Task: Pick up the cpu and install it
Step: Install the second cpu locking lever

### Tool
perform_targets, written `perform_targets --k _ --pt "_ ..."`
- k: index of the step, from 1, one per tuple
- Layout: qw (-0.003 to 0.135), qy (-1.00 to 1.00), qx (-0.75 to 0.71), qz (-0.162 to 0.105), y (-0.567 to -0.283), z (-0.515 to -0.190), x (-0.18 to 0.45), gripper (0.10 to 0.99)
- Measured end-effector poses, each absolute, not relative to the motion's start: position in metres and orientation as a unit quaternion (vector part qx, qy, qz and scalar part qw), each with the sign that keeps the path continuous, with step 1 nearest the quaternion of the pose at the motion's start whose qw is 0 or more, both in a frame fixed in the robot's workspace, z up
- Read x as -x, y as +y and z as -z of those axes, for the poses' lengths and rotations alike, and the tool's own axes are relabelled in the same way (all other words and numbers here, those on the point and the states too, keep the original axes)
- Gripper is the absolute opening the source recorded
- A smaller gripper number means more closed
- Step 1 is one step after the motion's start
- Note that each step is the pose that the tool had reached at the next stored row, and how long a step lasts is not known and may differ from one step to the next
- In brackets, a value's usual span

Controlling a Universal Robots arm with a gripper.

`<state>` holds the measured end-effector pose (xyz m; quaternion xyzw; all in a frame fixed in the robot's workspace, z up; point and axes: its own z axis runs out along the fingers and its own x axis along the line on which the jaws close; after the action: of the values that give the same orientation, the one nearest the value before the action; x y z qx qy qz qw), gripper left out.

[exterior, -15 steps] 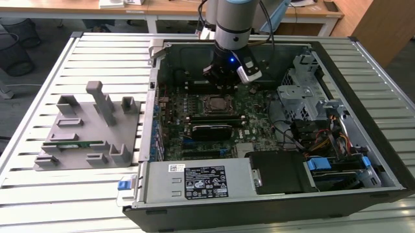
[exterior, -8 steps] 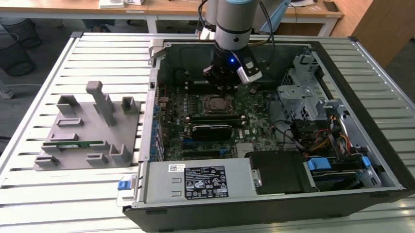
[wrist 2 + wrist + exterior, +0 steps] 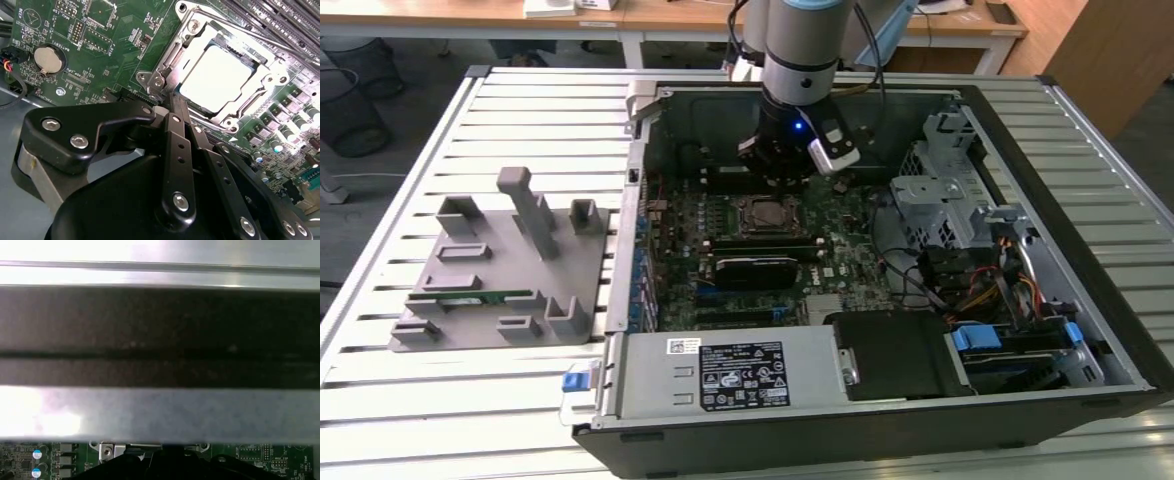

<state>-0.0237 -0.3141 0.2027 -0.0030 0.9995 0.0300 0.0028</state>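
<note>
On the slatted worktop [image 3: 520, 400] an open computer case [image 3: 1121, 330] lies on its side, its far wall cut off behind the arm [image 3: 801, 50]. Inside, the green motherboard [image 3: 841, 215] spreads across the floor of the case, partly covered by a black block [image 3: 750, 270] and, toward the exterior view's right, by a tangle of cables [image 3: 947, 285] and a metal drive cage [image 3: 941, 200]. A power supply [image 3: 734, 375] sits along the near wall. To the exterior view's left of the case, apart from it, stands a grey fixture [image 3: 507, 260] with a green memory stick [image 3: 467, 297] lying in it.

The hand [image 3: 781, 180] hangs low over the board, just beyond the socket [image 3: 761, 213]. In the second wrist view its black linkage fills the foreground and the fingers look drawn close together, gripping nothing; their tips are hard to make out against the socket frame [image 3: 150, 80]. The cpu [image 3: 215, 80] sits in the socket, its pale top washed out by glare, apart from the hand. A coin battery [image 3: 49, 59] lies on the board nearby. In the first wrist view a dark case wall [image 3: 160, 340] hides most of the scene.
</note>
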Motion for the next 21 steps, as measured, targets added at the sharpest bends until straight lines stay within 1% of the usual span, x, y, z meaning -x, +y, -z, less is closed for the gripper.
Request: perform_targets --k 10,17,21 --pt "0.003 1.000 0.003 -0.030 -0.320 -0.203 0.024 0.106" --pt "0.003 1.000 0.003 -0.030 -0.320 -0.219 0.024 0.106" --pt "0.003 1.000 0.003 -0.030 -0.321 -0.220 0.024 0.106"
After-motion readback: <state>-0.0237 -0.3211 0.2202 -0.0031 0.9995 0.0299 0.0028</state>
